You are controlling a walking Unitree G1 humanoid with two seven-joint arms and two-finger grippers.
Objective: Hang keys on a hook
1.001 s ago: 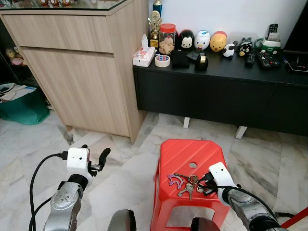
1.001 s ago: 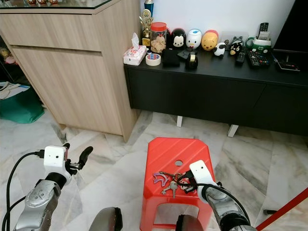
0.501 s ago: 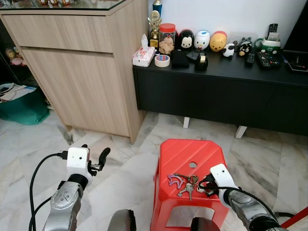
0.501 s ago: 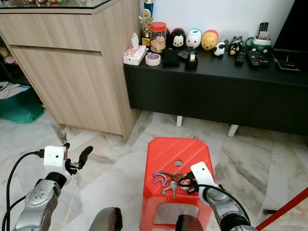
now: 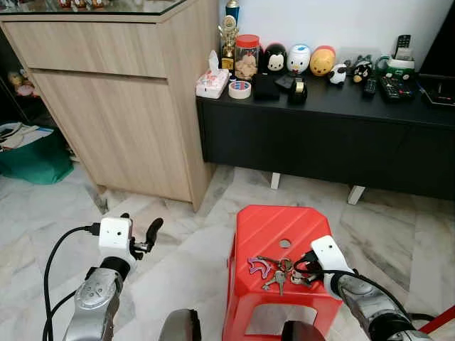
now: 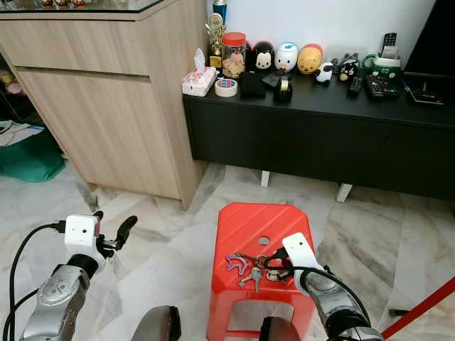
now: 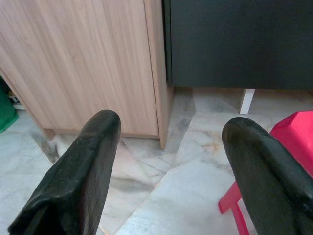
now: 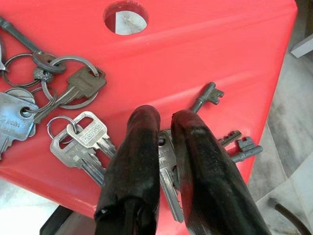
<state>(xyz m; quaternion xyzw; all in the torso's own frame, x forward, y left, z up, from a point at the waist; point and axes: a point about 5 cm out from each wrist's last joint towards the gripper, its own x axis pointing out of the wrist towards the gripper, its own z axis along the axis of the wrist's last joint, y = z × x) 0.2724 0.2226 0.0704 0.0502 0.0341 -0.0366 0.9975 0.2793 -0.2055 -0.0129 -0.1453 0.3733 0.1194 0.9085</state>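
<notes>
head view first: the red stool (image 5: 281, 234) stands on the marble floor (image 5: 178, 256), and the keys (image 5: 279, 270) lie spread near its front edge, just this side of the round hole in the seat. the right gripper (image 5: 307, 264) is down on that bunch from the right. the left gripper (image 5: 142, 240) hangs over bare floor, well apart from the stool. behind, a black tv console (image 5: 320, 142) carries a tissue box (image 5: 212, 82), a tape roll (image 5: 239, 89), a jar (image 5: 247, 57) and a row of small figures; a wooden cabinet (image 5: 121, 99) stands beside it on the left.

left wrist view: its two fingers (image 7: 78, 171) sit wide apart, nothing between them, looking at the cabinet's corner, the console and a sliver of the stool.

right wrist view: the fingers (image 8: 137, 166) are pinched nearly together on a silver key of the bunch, tips on the red seat. loose rings, flat keys and a couple of old dark keys fan out on either side.
</notes>
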